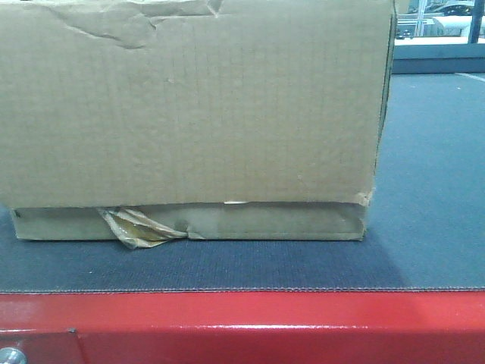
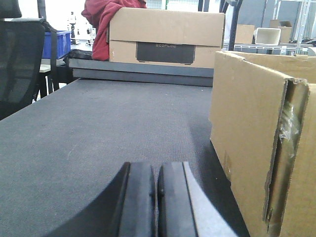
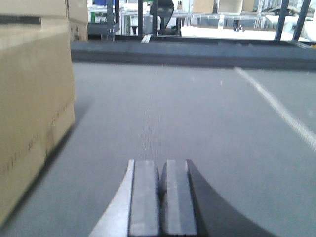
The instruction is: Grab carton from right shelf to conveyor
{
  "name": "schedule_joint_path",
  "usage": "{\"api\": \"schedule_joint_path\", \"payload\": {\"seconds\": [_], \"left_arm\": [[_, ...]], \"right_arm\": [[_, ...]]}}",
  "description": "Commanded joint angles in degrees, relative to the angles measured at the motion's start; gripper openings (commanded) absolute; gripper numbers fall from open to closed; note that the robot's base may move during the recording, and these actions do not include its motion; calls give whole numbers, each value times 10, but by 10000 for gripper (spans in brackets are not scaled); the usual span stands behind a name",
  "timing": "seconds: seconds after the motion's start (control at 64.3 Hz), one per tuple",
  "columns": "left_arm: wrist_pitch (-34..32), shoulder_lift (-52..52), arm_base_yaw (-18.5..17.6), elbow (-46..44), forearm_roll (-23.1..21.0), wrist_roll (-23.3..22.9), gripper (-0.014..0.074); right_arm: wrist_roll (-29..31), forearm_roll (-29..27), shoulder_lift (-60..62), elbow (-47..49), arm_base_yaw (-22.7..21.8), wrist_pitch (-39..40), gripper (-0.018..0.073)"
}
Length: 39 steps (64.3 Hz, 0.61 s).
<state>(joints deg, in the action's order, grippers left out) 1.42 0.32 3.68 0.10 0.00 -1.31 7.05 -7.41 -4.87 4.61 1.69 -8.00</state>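
The worn brown carton [image 1: 189, 114] rests on the dark grey conveyor belt [image 1: 424, 227], just behind the red frame edge [image 1: 242, 326]; a crumpled strip of yellowish tape [image 1: 136, 226] hangs at its lower front. In the left wrist view the carton [image 2: 256, 148] stands to the right of my left gripper [image 2: 156, 170], which is shut and empty, low over the belt [image 2: 98, 128]. In the right wrist view the carton [image 3: 29, 108] stands to the left of my right gripper [image 3: 162, 170], also shut and empty. The right shelf is out of view.
Another cardboard box [image 2: 165, 37] with a red cloth [image 2: 101, 24] beside it stands past the belt's far end. A black chair [image 2: 19, 64] and a blue bin [image 2: 57, 42] are at the left. A pale line [image 3: 276, 106] crosses the belt at the right.
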Motion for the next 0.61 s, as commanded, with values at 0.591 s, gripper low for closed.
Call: {"api": "schedule_joint_path", "payload": {"seconds": [0.591], "left_arm": [[-9,-3,1,-1,0,3,15]], "right_arm": [[8,-4,49,-46,-3,37,-69]]}}
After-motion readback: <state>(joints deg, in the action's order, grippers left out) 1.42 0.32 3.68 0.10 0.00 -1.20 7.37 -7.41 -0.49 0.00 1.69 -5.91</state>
